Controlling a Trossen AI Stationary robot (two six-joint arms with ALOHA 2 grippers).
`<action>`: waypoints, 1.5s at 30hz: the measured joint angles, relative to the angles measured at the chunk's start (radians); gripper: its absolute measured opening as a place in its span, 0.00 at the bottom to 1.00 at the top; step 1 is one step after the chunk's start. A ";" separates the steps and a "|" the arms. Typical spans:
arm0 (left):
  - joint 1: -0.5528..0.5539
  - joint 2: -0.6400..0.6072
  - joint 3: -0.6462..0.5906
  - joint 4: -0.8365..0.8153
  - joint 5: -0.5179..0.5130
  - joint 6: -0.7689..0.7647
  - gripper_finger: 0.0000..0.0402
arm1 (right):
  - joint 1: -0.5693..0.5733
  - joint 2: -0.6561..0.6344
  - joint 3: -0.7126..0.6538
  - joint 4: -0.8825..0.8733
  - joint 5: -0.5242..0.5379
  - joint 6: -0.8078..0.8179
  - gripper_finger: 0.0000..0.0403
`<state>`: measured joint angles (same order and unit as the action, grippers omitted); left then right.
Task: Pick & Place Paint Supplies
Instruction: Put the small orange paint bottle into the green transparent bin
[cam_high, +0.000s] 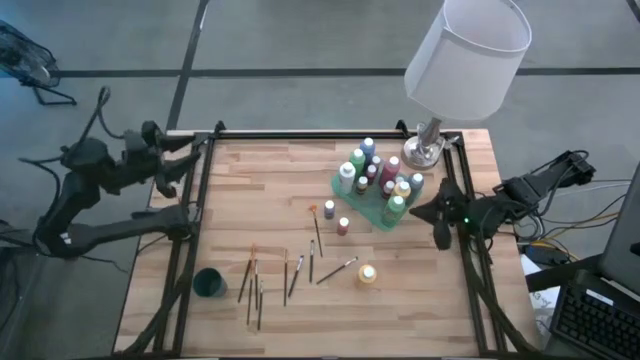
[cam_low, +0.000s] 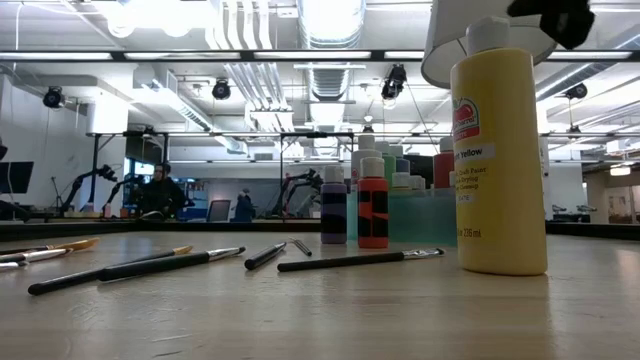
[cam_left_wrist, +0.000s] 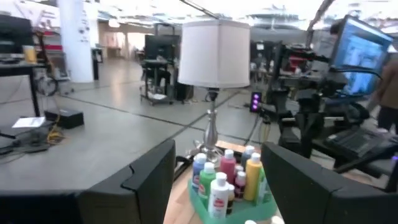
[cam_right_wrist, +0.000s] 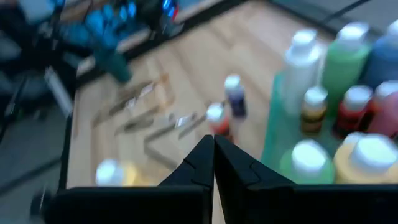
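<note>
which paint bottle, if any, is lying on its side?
None. The big yellow bottle, alone near the front of the table by the brushes, stands upright. The two small bottles outside the green tray stand upright, as do those in it.

The table (cam_high: 250, 200) is pale wood planks with a smooth satin finish. The paint bottles (cam_high: 378, 178) are glossy plastic, the tray (cam_high: 372, 212) translucent green plastic. The brushes (cam_high: 254, 282) have wooden handles. The lamp (cam_high: 466, 58) has a matt white shade and shiny metal base.
</note>
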<state>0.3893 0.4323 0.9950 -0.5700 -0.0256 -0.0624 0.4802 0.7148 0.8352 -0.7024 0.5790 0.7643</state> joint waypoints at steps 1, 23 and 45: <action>0.000 -0.021 -0.020 0.000 -0.003 -0.003 0.61 | -0.004 0.004 0.000 0.017 0.036 0.001 0.02; 0.000 -0.305 -0.184 -0.025 0.001 0.016 0.61 | -0.189 0.205 0.099 0.978 0.181 -0.727 0.02; 0.000 -0.302 -0.184 -0.030 0.001 0.010 0.61 | -0.352 0.577 0.646 0.758 0.157 -1.025 0.02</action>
<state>0.3896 0.1299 0.8108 -0.5999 -0.0246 -0.0525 0.1283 1.2919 1.4811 0.0561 0.7357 -0.2610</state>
